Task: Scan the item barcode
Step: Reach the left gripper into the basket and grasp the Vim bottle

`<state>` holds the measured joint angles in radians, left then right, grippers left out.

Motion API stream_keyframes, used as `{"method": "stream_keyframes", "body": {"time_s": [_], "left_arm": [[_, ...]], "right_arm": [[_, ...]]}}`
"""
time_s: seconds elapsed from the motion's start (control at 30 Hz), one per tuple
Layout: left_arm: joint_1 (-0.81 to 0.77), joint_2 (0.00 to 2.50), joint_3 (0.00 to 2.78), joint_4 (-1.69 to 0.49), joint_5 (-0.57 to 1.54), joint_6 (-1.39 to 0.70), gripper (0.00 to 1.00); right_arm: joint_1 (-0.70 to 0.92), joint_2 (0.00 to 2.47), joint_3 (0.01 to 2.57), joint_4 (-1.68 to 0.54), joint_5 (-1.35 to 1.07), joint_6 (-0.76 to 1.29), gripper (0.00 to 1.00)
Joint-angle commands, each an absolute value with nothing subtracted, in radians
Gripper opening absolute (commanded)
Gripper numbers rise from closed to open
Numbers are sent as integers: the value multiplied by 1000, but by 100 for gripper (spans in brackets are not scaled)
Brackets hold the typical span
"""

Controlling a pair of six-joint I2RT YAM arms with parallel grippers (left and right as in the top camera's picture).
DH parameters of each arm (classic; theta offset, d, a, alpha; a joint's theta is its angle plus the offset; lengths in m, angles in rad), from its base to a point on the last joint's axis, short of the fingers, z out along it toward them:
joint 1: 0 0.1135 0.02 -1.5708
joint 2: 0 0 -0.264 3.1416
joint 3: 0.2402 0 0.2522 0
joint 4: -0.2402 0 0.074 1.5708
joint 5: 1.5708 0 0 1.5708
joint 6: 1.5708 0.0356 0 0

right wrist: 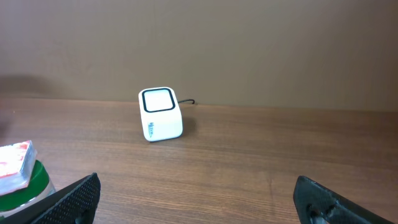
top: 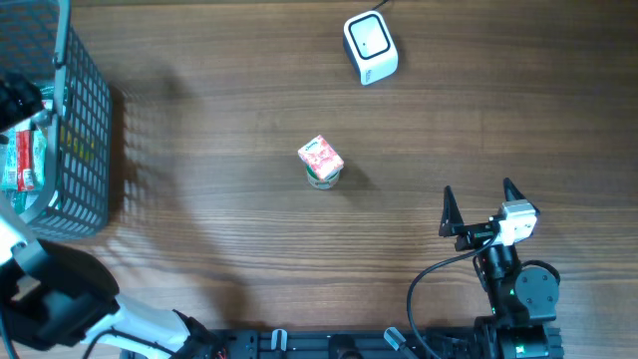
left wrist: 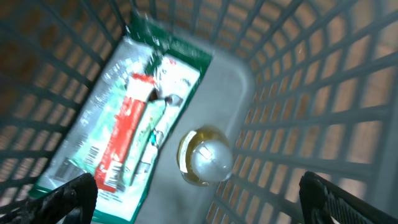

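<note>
- Basket (top: pixel 85 120) holds green packet (left wrist: pixel 130 118) and round jar (left wrist: pixel 205 158); left gripper (left wrist: pixel 196 186) over it, jaws wide, empty.
- Pink-topped tub (top: pixel 321 162) stands right of basket.
- Right gripper (top: pixel 478 189) farther right, jaws wide, empty.

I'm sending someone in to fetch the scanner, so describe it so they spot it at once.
On the wooden table, look to the far edge, away from the grey mesh basket at the left. The barcode scanner is the small white box with a dark-rimmed square window and a cable behind, unlike the green-and-pink container at mid-table.
</note>
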<state>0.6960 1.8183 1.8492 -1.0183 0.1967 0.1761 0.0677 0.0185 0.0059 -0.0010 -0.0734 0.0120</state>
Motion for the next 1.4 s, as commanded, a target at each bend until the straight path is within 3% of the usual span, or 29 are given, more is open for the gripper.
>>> {"method": "stream_keyframes", "body": {"time_s": [0.0,0.47,0.67,0.77,0.8,1.03,1.37], "left_arm": [[699,1878,1850,-1040,221,210,95],[699,2033,1850,-1043,280,259,87],[699,2071,1850,-1026,276,259,62],[699,2070,1850,-1014,276,258,38],[699,2069,1850,-1014,276,258,36],[699,1999,1886,-989,276,247,34],[698,1647,1969,-844,288,-49,33]], "right_arm": [[67,18,5,2,-60,1,100],[67,18,5,2,-60,1,100],[67,18,5,2,-60,1,100],[67,18,5,2,-60,1,100],[67,18,5,2,-60,1,100],[67,18,5,2,-60,1,100],[67,18,5,2,-60,1,100]]}}
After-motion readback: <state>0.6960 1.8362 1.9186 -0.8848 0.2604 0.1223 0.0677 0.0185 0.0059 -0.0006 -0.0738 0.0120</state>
